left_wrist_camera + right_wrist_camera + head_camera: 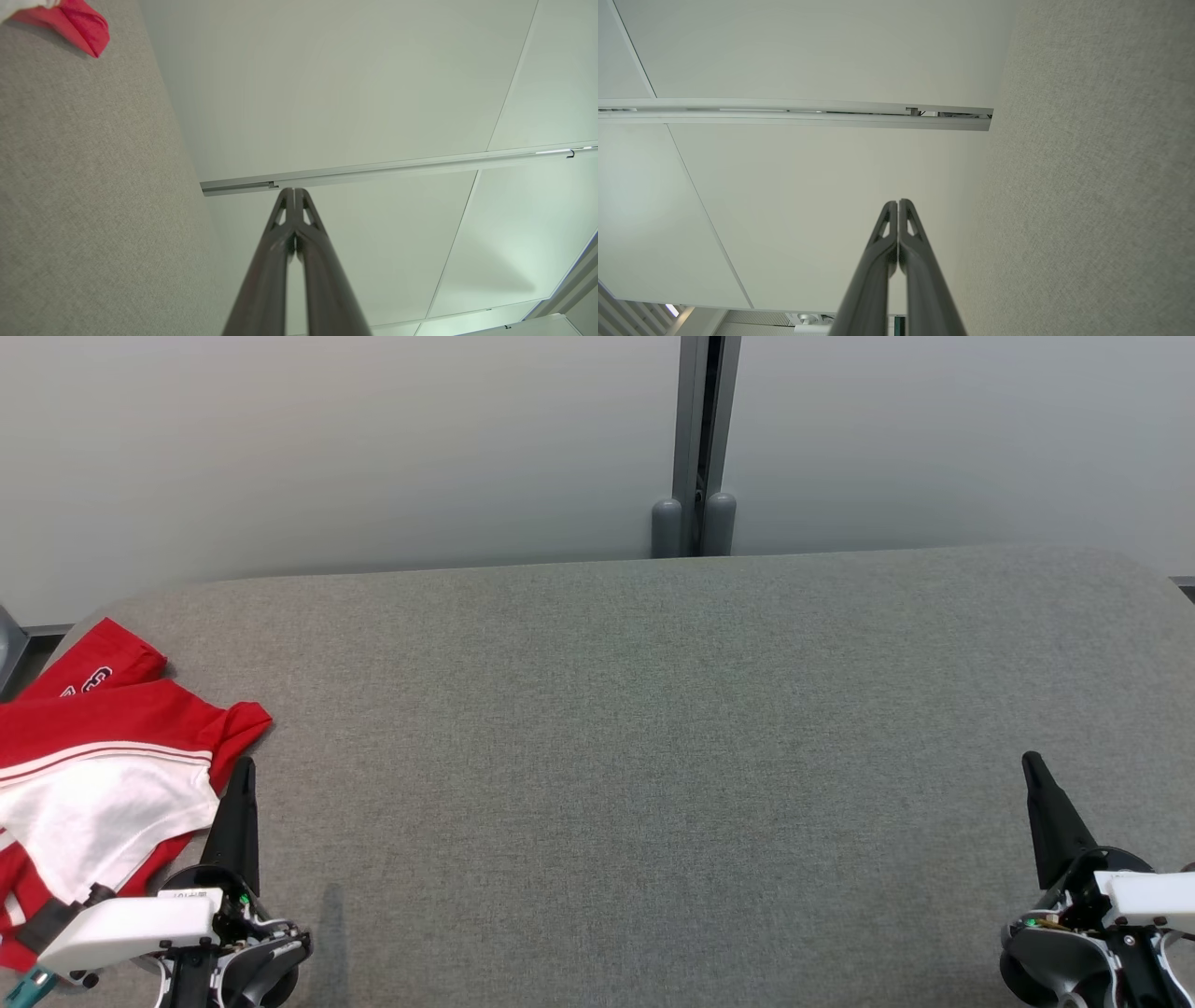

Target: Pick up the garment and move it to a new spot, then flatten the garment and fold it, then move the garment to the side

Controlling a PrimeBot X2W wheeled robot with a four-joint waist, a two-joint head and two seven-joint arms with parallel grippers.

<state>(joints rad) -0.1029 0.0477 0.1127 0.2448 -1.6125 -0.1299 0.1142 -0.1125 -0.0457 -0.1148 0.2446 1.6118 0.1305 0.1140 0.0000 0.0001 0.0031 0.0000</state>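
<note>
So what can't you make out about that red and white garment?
- Head view: garment cut off by the left edge; left arm covers its lower corner.
- Head view: its lettering, partly hidden by a fold, unreadable.
- Left wrist view: garment cut off at the top edge.

Head view: high, looks forward and down across the desk (pixel 653 756) to the wall panels (pixel 327 448). Left wrist view: low over the desk, rolled sideways, sights along the left claw (pixel 293 191) at those panels. Right wrist view: same, mirrored, along the right claw (pixel 898 201). Shared throughout: the desk, the panel post (pixel 695 448).
</note>
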